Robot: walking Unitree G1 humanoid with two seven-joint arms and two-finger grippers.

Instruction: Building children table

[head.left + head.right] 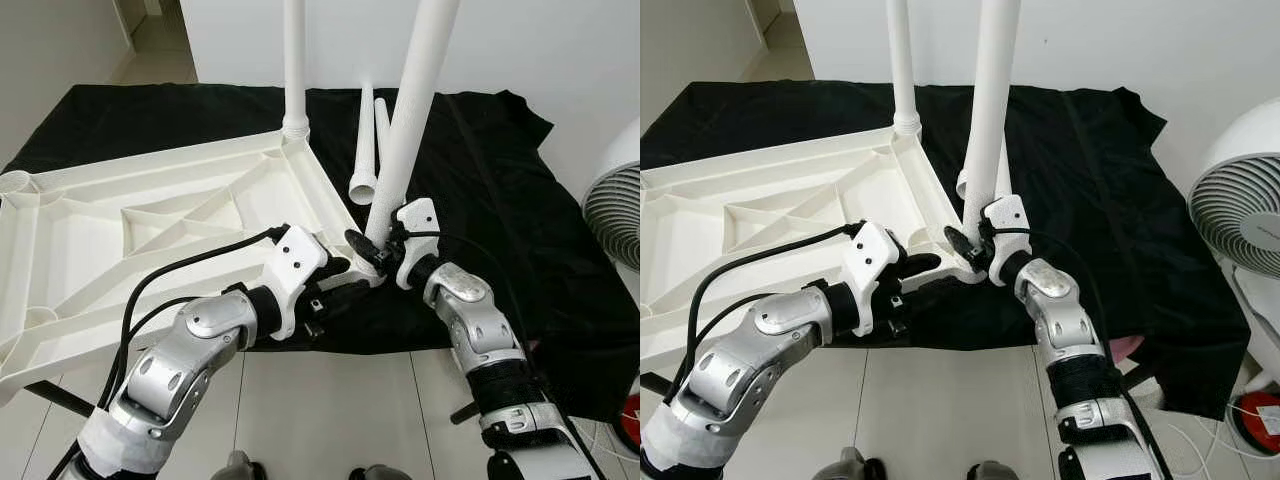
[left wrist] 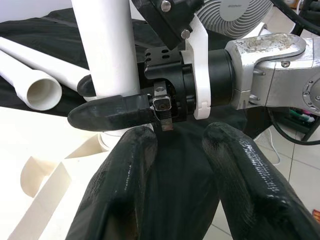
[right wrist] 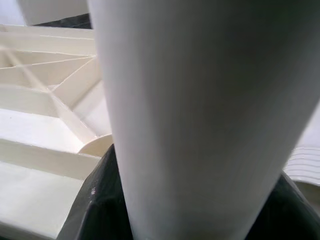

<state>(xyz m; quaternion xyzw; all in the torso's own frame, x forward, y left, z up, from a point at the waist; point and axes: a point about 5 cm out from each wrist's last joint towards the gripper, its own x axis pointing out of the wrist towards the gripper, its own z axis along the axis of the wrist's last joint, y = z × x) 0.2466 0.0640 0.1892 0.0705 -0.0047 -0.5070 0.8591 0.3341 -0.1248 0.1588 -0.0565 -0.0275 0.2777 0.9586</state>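
Standing tilted at the near right corner of the upturned ribbed white plastic tabletop (image 1: 150, 220), a long white plastic tube leg (image 1: 410, 110) is clamped near its lower end between the black fingers of the right gripper (image 1: 372, 250). Just beside that corner, the left gripper (image 1: 335, 290) is held with its fingers (image 2: 240, 170) parted and nothing between them. Another white leg (image 1: 294, 60) is seated upright in the far corner socket. Two loose white tubes (image 1: 366, 150) are laid on the black cloth (image 1: 500, 200) behind. A white fan (image 1: 1240, 200) is seen at the right.
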